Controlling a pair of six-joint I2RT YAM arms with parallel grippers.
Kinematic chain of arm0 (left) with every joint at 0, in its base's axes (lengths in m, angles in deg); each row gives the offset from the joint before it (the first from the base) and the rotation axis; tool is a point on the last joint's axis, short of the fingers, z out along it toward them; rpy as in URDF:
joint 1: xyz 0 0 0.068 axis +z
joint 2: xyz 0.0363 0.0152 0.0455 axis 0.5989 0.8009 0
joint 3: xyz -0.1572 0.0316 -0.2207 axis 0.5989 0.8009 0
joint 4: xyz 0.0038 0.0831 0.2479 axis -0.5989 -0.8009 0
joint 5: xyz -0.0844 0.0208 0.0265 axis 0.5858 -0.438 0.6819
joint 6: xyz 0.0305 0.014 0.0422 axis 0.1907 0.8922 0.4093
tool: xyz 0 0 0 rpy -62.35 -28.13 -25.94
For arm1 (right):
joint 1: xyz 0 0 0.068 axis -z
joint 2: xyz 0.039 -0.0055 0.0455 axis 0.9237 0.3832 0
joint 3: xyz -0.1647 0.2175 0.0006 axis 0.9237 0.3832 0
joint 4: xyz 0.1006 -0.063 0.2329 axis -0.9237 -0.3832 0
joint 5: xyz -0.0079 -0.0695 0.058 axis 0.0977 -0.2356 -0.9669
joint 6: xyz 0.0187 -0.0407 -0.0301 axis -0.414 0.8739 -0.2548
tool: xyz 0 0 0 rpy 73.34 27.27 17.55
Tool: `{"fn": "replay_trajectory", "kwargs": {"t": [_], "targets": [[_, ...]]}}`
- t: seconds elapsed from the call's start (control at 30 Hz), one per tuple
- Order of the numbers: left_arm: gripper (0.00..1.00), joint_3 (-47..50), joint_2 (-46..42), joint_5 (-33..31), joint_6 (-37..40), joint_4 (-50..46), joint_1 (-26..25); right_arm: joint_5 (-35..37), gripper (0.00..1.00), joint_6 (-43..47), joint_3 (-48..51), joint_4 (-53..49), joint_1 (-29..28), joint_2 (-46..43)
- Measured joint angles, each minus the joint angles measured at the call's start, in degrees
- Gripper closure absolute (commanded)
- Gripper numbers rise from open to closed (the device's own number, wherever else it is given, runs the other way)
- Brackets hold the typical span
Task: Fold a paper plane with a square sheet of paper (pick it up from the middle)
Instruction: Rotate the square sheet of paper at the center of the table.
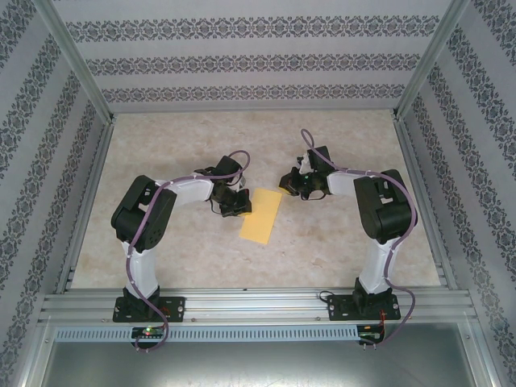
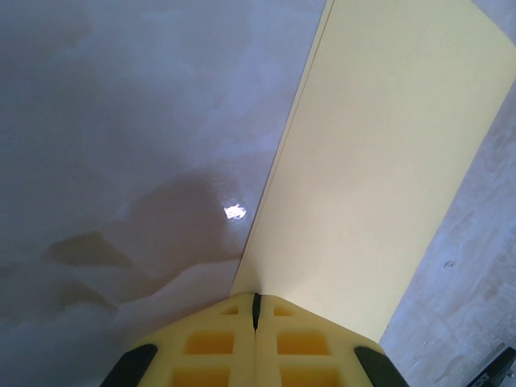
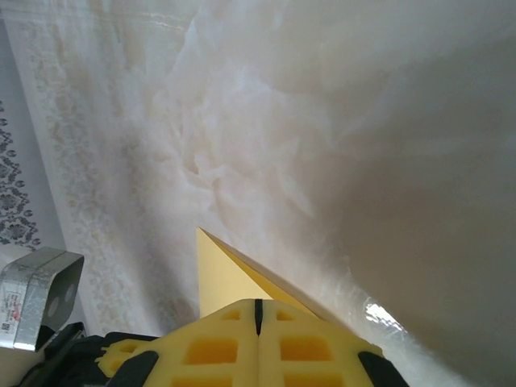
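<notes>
The yellow sheet of paper [image 1: 262, 216] lies on the table between the two arms, folded into a long narrow rectangle. My left gripper [image 1: 238, 206] is shut, its tips down at the sheet's left long edge. In the left wrist view the paper [image 2: 371, 177] stretches away from the shut gripper [image 2: 256, 297], whose tips touch its near end. My right gripper [image 1: 289, 187] is also shut, at the sheet's far right corner. The right wrist view has a pointed corner of the paper [image 3: 218, 274], its two layers slightly apart, just beyond that gripper [image 3: 258, 302].
The marbled table top [image 1: 258, 137] is fenced by patterned walls and aluminium posts. A metal rail [image 1: 258, 302] runs along the near edge, where both arm bases are bolted.
</notes>
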Motion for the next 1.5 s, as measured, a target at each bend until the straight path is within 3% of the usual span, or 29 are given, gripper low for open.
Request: {"fn": "replay_trajectory", "kwargs": {"t": [0.5, 0.77, 0.97, 1.07, 1.27, 1.37, 1.5], "targets": [[1.00, 0.96, -0.72, -0.02, -0.22, 0.42, 0.00, 0.07, 0.90, 0.96, -0.04, -1.36, -0.39, 2.34], [1.00, 3.32, -2.69, -0.20, -3.63, 0.52, -0.26, 2.34, 0.81, 2.36, 3.06, -4.61, -0.50, -12.79], [1.00, 9.49, -6.10, -0.66, -13.09, 7.23, -1.55, 5.29, 0.73, 1.73, 10.25, -4.63, -3.10, -22.25], [0.93, 12.74, -7.98, -0.92, -17.92, 10.78, -2.71, 7.52, 0.67, 0.57, 13.75, -5.68, -6.03, -24.35], [0.60, 13.79, -13.38, -6.38, -20.76, 7.65, -4.15, 12.85, 0.59, -0.15, 16.81, -9.07, -12.04, -27.17], [0.55, 13.79, -19.43, -11.47, -19.96, 4.72, -3.98, 14.99, 0.56, -1.46, 18.64, -9.18, -14.23, -28.28], [0.53, 13.79, -23.02, -13.33, -18.86, 3.74, -2.08, 16.63, 0.55, -2.89, 19.78, -9.53, -16.24, -28.30]]}}
